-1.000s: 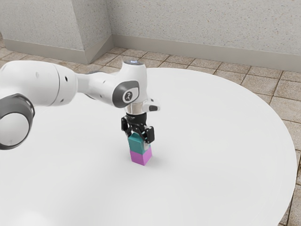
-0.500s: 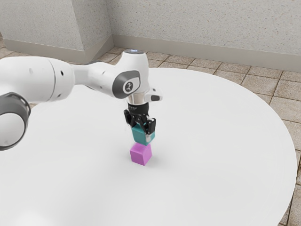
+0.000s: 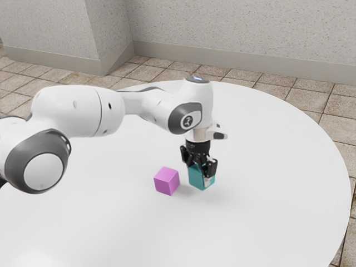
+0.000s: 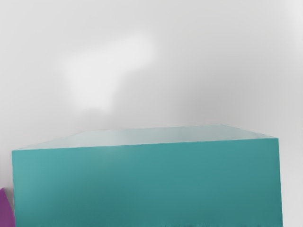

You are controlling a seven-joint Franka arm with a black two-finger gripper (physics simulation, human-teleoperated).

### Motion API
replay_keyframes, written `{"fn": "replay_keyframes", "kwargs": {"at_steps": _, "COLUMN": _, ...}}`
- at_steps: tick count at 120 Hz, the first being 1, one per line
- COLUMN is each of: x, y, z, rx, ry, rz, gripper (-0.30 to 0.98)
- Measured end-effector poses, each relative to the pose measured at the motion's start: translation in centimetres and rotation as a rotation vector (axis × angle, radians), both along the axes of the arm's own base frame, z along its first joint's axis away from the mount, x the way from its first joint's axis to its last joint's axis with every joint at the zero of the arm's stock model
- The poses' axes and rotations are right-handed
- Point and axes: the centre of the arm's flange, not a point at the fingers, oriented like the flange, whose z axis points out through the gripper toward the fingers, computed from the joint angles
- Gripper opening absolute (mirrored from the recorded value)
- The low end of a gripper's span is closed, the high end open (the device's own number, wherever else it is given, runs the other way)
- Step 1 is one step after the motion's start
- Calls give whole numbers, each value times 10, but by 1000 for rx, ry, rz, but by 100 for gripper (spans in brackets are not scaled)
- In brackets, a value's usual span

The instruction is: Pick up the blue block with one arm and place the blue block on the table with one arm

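Observation:
My gripper (image 3: 199,170) is low over the table (image 3: 267,183), shut on the teal-blue block (image 3: 197,178). One finger covers part of the block's side facing the exterior view's right. The block is level and beside the purple block, with a narrow gap between them; whether its underside touches the tabletop I cannot tell. In the wrist view the blue block (image 4: 147,184) is large, just under the hand.
The purple block (image 3: 166,181) stands on the table toward the exterior view's left of the gripper; a sliver of this purple block (image 4: 5,210) appears in the wrist view. The round table's edge curves beyond.
The blue block, first stacked on the purple block, was lifted off in my gripper, then carried toward the exterior view's right and lowered. The purple block stayed put.

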Motion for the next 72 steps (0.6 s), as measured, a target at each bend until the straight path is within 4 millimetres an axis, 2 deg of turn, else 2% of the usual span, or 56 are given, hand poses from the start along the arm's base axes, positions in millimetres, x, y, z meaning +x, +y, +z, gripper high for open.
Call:
{"fn": "replay_keyframes", "kwargs": {"at_steps": 25, "x": 0, "y": -3, "z": -2, "rx": -11, "ry": 6, "rz": 0, "gripper": 54}}
{"fn": "replay_keyframes", "kwargs": {"at_steps": 32, "x": 0, "y": -3, "z": 4, "rx": -14, "ry": 0, "rz": 0, "gripper": 58}}
{"fn": "replay_keyframes", "kwargs": {"at_steps": 34, "x": 0, "y": -3, "z": 14, "rx": -18, "ry": -11, "rz": 0, "gripper": 59}}
{"fn": "replay_keyframes", "kwargs": {"at_steps": 44, "x": -6, "y": -5, "z": 89, "rx": -37, "ry": -91, "rz": -6, "gripper": 62}}
{"fn": "replay_keyframes", "kwargs": {"at_steps": 49, "x": -10, "y": -6, "z": 111, "rx": -42, "ry": -112, "rz": -10, "gripper": 63}}
{"fn": "replay_keyframes", "kwargs": {"at_steps": 58, "x": -13, "y": -6, "z": 123, "rx": -41, "ry": -117, "rz": -14, "gripper": 65}}
{"fn": "replay_keyframes", "kwargs": {"at_steps": 72, "x": -15, "y": -6, "z": 123, "rx": -34, "ry": -106, "rz": -19, "gripper": 66}}
